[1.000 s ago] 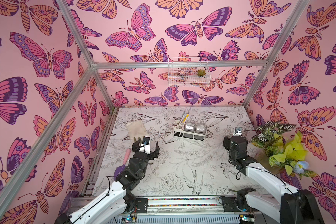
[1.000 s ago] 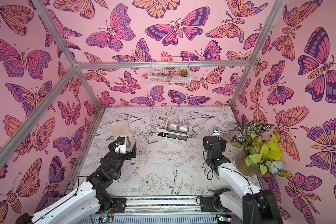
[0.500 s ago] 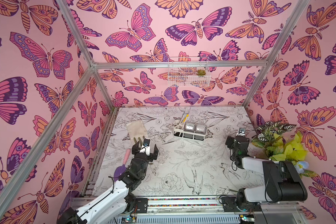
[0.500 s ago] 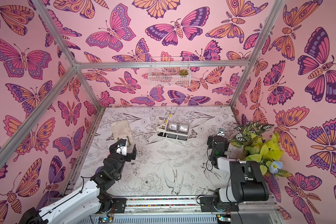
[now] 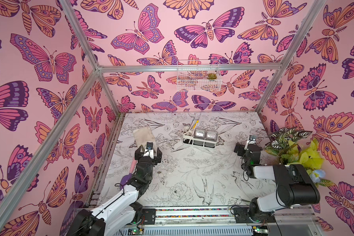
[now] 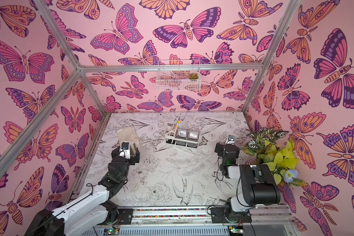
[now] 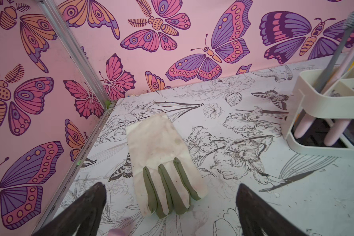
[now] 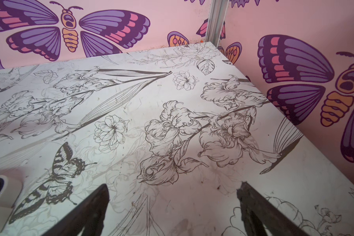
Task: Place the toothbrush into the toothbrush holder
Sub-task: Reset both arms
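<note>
near the glove, my left gripper stood wide and empty. right gripper, past the toothbrush holder, gaped empty too.

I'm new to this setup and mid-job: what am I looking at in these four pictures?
Two robot arms share a table. Both top views look down on the whole booth; each wrist picture looks out past one arm's tool. The left tool and right tool are open, holding nothing. On the table: the white toothbrush holder with toothbrushes standing in its slots, and a glove before the left tool. A pink-handled thing lies partly under the left arm; what it is, I cannot tell.
</note>
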Controlling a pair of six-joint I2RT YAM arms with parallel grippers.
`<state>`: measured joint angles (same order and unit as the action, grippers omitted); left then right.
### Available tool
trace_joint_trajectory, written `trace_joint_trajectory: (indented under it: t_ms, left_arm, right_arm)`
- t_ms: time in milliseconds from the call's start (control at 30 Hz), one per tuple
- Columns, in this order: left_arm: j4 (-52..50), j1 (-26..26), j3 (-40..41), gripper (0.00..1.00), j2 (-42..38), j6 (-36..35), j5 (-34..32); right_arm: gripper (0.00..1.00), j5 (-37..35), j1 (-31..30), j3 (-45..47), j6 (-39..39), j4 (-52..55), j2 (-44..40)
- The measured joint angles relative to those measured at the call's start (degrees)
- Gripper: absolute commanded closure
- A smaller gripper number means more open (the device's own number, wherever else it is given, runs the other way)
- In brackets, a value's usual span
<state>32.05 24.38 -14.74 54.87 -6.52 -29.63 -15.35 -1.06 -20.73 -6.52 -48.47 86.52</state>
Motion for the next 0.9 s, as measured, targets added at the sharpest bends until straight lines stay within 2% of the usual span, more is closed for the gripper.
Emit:
trace_joint_trajectory:
  t_ms: [167,300,500,633,733,800,900]
  left_arm:
    - [6.4,-3.8,0.6,0.00,7.3,0.0,-0.5]
    - [11.8,-6.0,0.2,0.00,17.0,0.1,-0.4]
    - [11.1,-7.6,-7.9,0.00,28.8,-1.1,0.0]
    - [10.9,-9.0,-11.5,0.01,30.1,-1.7,1.1]
    - [18.2,-11.4,-7.2,0.00,30.3,-2.3,3.8]
    - [20.7,-14.9,-3.0,0.00,30.3,-0.4,6.9]
    - [22.2,-21.2,-1.6,0.00,32.6,2.6,11.6]
  right_arm:
    - [0.01,0.0,0.0,0.0,0.4,-0.2,0.0]
    - [0.01,0.0,-0.1,0.0,0.4,-0.2,0.0]
    - [0.01,0.0,-0.1,0.0,0.4,-0.2,0.0]
    - [0.01,0.0,-0.1,0.0,0.4,-0.2,0.0]
    - [0.01,0.0,-0.1,0.0,0.4,-0.2,0.0]
    - [0.01,0.0,-0.1,0.0,0.4,-0.2,0.0]
    - [0.01,0.0,-0.1,0.0,0.4,-0.2,0.0]
